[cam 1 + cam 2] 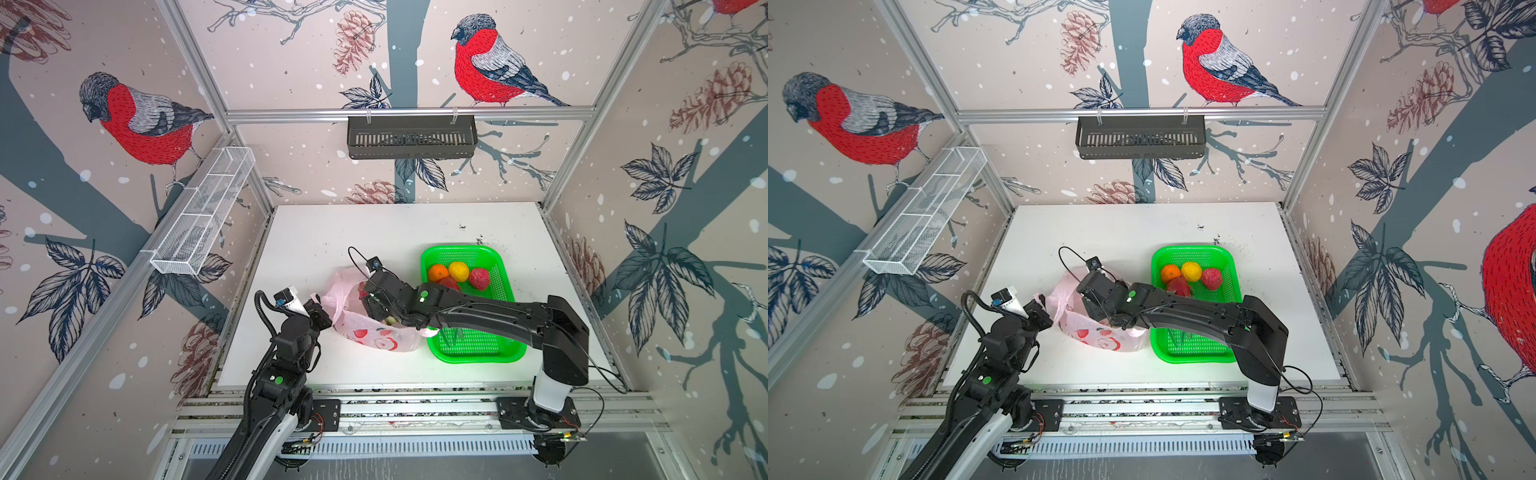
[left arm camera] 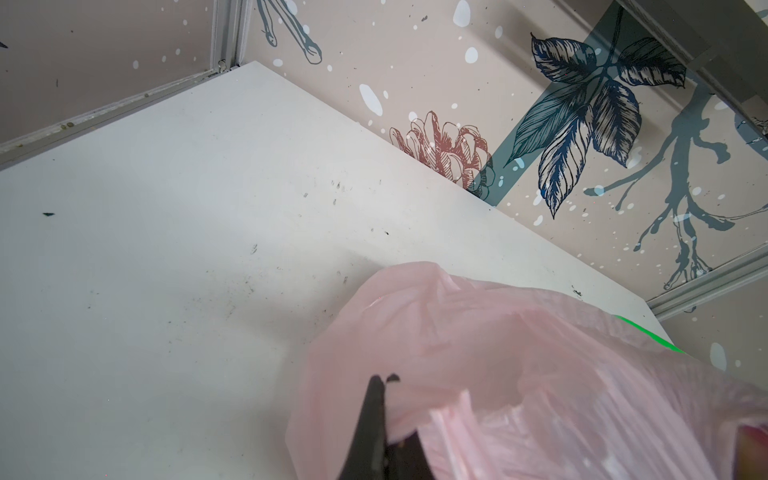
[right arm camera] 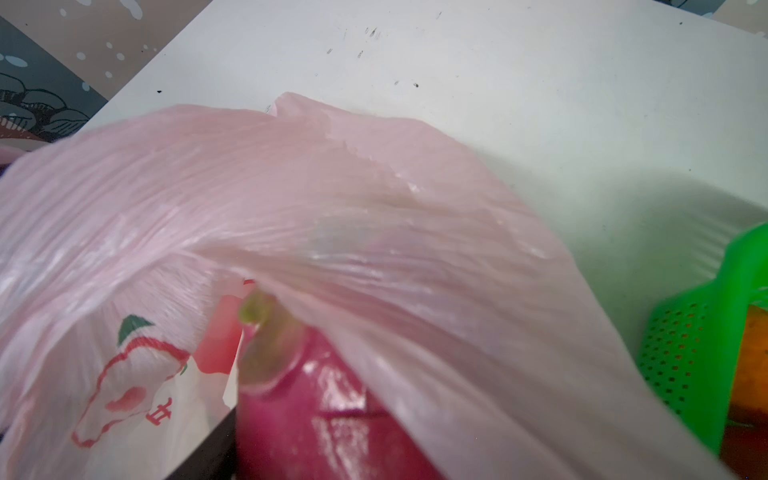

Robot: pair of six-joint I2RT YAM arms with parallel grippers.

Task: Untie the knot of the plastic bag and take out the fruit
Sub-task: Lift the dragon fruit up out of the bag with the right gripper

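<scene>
The pink plastic bag [image 1: 365, 332] [image 1: 1100, 334] lies on the white table just left of the green tray, with its mouth open. The knot is out of view. My left gripper [image 1: 318, 301] [image 2: 384, 379] is shut on a bunched fold of the bag's left edge. My right gripper [image 1: 374, 307] reaches into the mouth, and its jaws are closed round a magenta dragon fruit [image 3: 316, 415]. One black finger [image 3: 208, 451] shows beside that fruit. In the tray sit an orange [image 1: 437, 273], a yellow citrus [image 1: 458, 271], a pinkish-red round fruit [image 1: 479, 278] and a second dragon fruit [image 1: 1178, 286], partly behind my arm.
The green perforated tray [image 1: 478, 357] stands at the right of the table, under my right forearm. A black slotted basket [image 1: 411, 137] hangs on the back rail. A white mesh basket [image 1: 203, 212] is fixed to the left wall.
</scene>
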